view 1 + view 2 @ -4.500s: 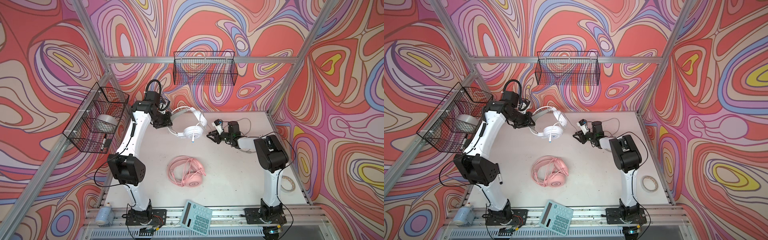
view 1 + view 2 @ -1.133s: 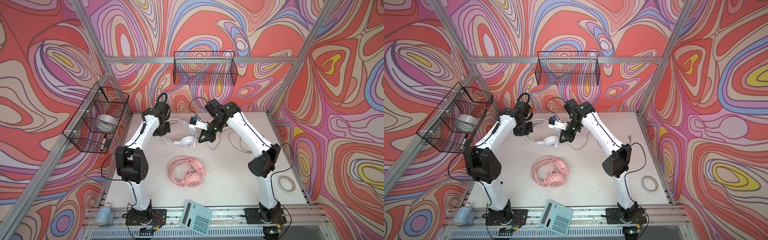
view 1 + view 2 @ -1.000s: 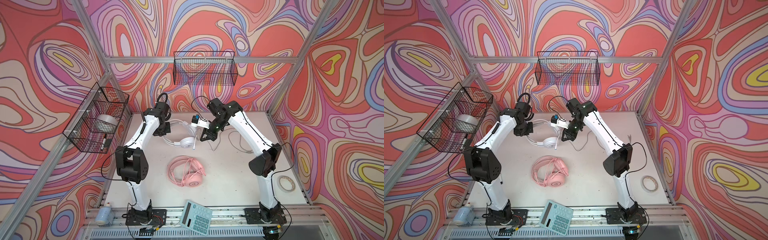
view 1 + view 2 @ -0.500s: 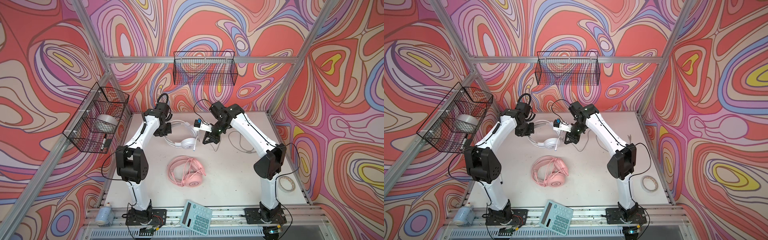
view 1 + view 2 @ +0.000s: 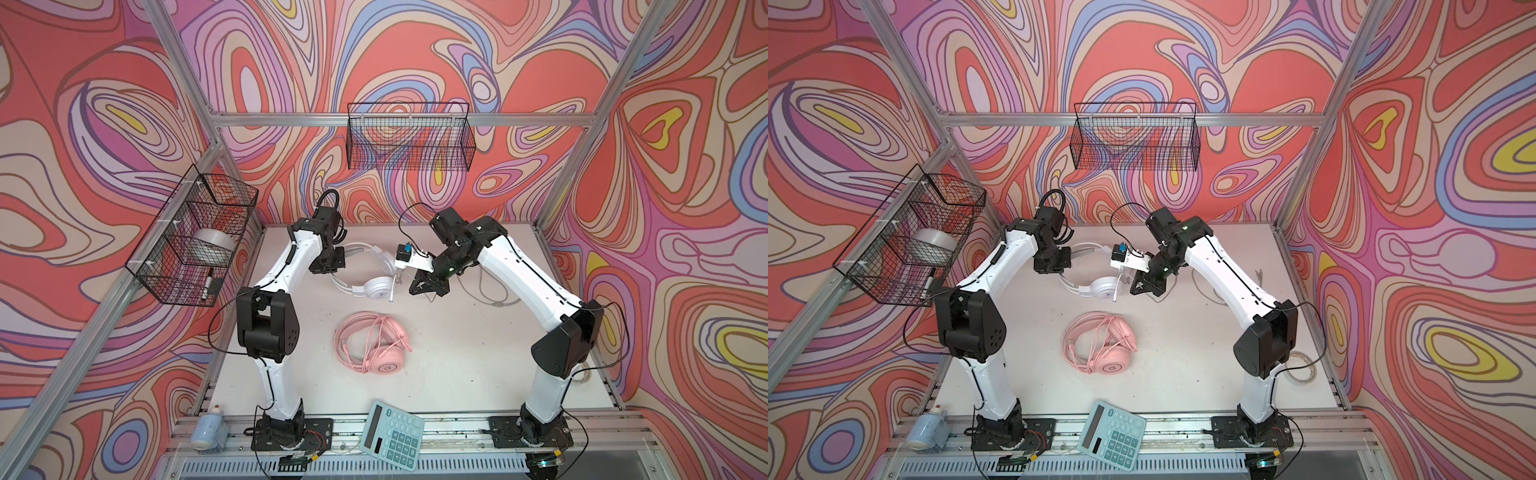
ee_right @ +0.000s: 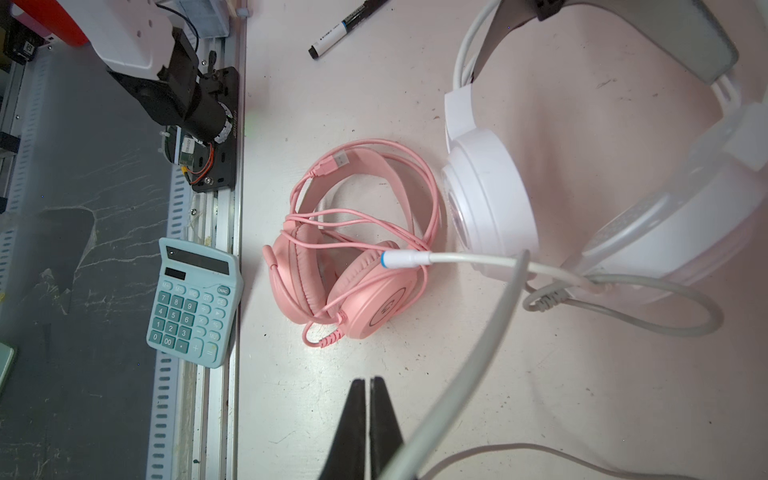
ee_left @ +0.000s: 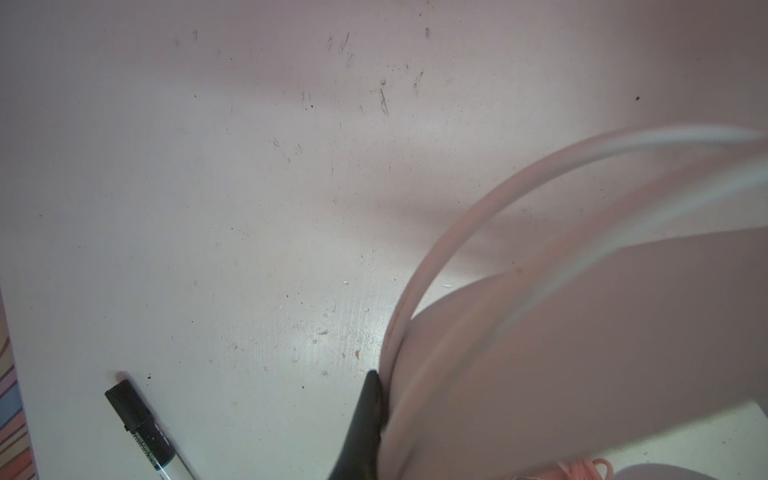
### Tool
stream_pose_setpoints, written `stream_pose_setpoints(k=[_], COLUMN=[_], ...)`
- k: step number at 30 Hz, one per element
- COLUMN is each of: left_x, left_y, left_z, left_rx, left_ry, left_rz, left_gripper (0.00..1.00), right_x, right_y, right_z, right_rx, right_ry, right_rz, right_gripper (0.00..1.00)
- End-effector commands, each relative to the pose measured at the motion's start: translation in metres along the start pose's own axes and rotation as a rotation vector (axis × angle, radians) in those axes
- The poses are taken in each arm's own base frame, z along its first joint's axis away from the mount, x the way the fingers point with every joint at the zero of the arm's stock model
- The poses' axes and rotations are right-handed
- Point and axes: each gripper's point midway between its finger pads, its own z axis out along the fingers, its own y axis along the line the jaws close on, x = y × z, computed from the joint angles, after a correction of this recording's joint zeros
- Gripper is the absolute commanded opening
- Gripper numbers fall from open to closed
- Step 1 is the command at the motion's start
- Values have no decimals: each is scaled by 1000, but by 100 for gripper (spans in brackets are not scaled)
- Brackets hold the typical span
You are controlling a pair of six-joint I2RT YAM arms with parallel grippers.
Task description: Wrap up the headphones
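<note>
The white headphones sit just beyond the table's middle with their long axis running left to right. The grey-lined headband arches at the left and both cups are at the right. The white mic stalk with its blue-ringed tip points toward the near edge. The left gripper is clamped on the headband, and the left wrist view shows one black finger pressed against it. The headset's grey cable trails off to the right across the table. The right gripper hangs just right of the cups with its jaws pressed together. The cable runs close along one of its fingers, and I cannot tell whether it is pinched lower down.

The pink headphones lie flat at the table's middle, nearer than the white pair and apart from it. Their band is to the left, their cups to the near right, and their pink cable is looped around them.

The table is white and scuffed, boxed in by an aluminium frame and walls of red, pink and purple swirls.

Counted:
- two headsets
- two arms
- two wire baskets: a left-wall basket holding a roll and a far-wall basket
- one teal calculator on the near rail
- one marker lying on the table
- one bottle at the near-left corner
</note>
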Motion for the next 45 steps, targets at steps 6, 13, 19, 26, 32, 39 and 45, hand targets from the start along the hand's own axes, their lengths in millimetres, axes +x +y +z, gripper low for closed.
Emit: stream_pose_setpoints(k=[6,13,19,26,32,39,45], left_x=[-9,-9,-7,-6,-3,-3,-3], left_y=[-12,-13,-15,-22,-27,-32,-28], left_z=[-9,-6,-7,-8,-9,-10,-9], left_rx=[55,61,71,116,152,176,153], left_ry=[-20,-9,-8,-25,-29,-31,-26], left_rz=[-15,-6,24,72,106,123,121], left_gripper=[0,0,0,0,0,0,0], right_x=[4,-5,-19,-39,-53,-47,-32], right_y=[28,26,6,-29,-45,-54,-35], right_z=[-16,-19,-10,-13,-19,-9,-10], right_rx=[11,14,-15,64,65,40,7], right_ry=[-46,-72,-61,-107,-187,-165,-143], right_rz=[-40,-33,21,40,59,110,44], right_gripper=[0,0,0,0,0,0,0])
